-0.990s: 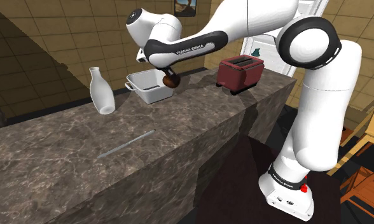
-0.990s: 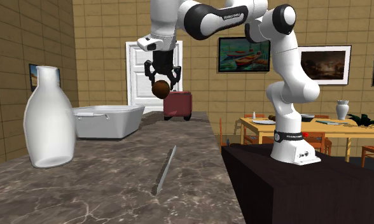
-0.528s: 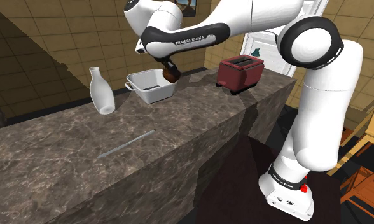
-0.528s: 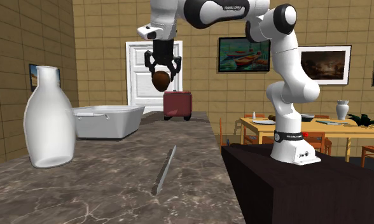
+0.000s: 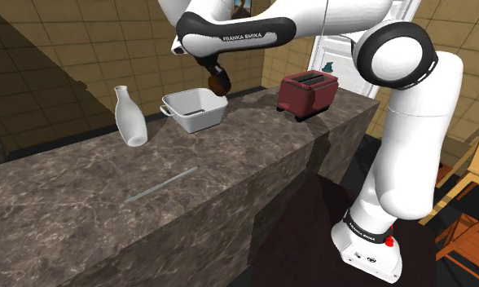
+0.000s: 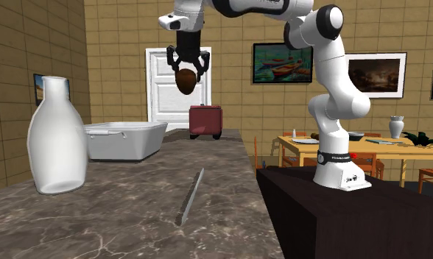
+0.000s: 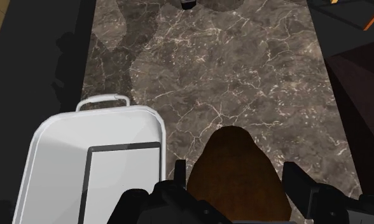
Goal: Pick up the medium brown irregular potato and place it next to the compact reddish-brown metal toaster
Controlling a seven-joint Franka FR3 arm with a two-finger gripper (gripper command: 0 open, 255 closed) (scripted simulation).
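Tool (image 6: 184, 68) was clamped on the potato (image 7: 236, 168), high over the bench (image 5: 230, 155), well apart from the toaster (image 5: 309, 94). Best bet looked like carrying it level, then lowering just beside the toaster without clipping it.

Brown potato (image 6: 184, 79) aloft (dark, rounded); reddish-brown toaster (image 5: 309, 94) upright.

my pincer (image 5: 217, 77): high over the counter (image 5: 254, 155), my fingers clasped on the potato (image 5: 221, 84)
potato: brown, in the air, seen just above the rim of the tub (image 5: 199, 121)
tub: white, handled, on the dark marbled counter
toaster (image 5: 309, 93): reddish-brown, on the counter toward the shoulder view's right, well apart from my pincer
bottle (image 5: 129, 118): white, upright, at the tub's other side
rod (image 5: 161, 185): thin, grey, flat near the counter's front edge
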